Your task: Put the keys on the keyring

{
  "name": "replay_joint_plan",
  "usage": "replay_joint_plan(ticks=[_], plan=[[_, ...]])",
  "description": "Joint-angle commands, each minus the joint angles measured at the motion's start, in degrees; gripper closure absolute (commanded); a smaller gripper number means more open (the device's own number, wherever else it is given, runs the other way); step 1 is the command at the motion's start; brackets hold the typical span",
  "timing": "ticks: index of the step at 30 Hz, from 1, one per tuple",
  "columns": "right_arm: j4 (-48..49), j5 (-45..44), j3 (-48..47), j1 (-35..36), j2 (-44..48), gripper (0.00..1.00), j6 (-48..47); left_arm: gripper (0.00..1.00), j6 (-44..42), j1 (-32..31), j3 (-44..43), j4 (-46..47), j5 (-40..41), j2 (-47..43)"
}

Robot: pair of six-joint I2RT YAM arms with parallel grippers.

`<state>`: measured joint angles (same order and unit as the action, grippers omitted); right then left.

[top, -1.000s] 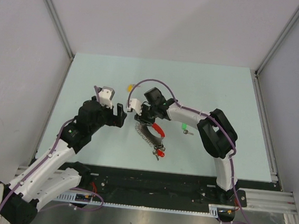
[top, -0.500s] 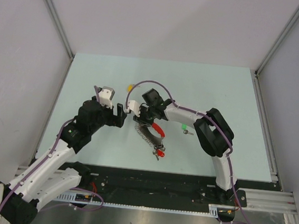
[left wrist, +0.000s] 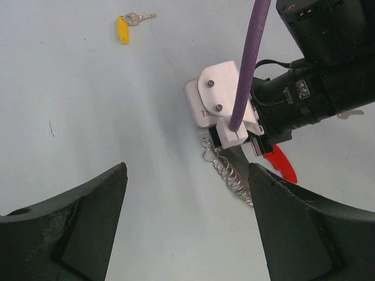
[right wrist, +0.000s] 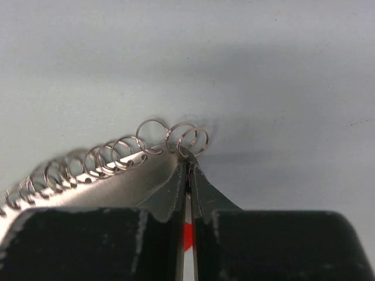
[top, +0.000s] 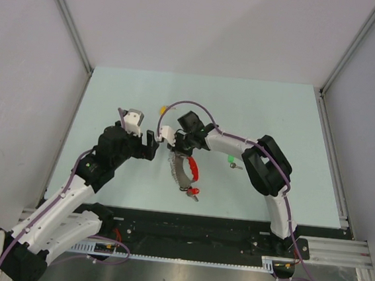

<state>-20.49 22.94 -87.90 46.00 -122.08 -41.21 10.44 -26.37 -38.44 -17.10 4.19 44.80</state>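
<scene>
Desk point(top: 112, 93): pale green, filling the middle of the top view between grey walls.
Left arm point(top: 99, 162): rises from the lower left of the top view toward the centre.
Right arm point(top: 265, 164): bends in from the lower right, its wrist reaching left to the centre.
Left claw point(left wrist: 187, 170): spread wide, its 2 dark fingers point(left wrist: 88, 216) at the bottom corners of the left wrist view; it hovers just left of the right claw.
Right claw point(right wrist: 187, 170): pressed together, pinching the upper end of the keyring, with a sliver of red showing between its fingers.
Keyring point(top: 186, 171): just below centre in the top view, a narrow loop running down from the right claw.
Chain point(right wrist: 111, 155): grey wire coils, on the loop's left side.
Red band point(top: 196, 170): on the loop's right side.
Tags point(top: 192, 193): red and black, at the loop's lower end.
Yellow key point(left wrist: 123, 29): flat on the desk at the upper left of the left wrist view, apart from the keyring.
Green key point(top: 231, 160): on the desk right of centre, beside the right arm.
</scene>
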Motion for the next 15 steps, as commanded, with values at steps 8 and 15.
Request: replay_joint_plan(ticks=[8,15], plan=[[-2.01,3.25,-0.08,-2.05,6.76,1.00,2.10,0.12,-0.94,0.62,0.20,1.81,-1.46,-1.03],[-1.22,6.23,2.29,-2.84,10.89,1.00,4.29,0.12,-1.73,0.79,0.55,2.78,-3.30,-1.11]])
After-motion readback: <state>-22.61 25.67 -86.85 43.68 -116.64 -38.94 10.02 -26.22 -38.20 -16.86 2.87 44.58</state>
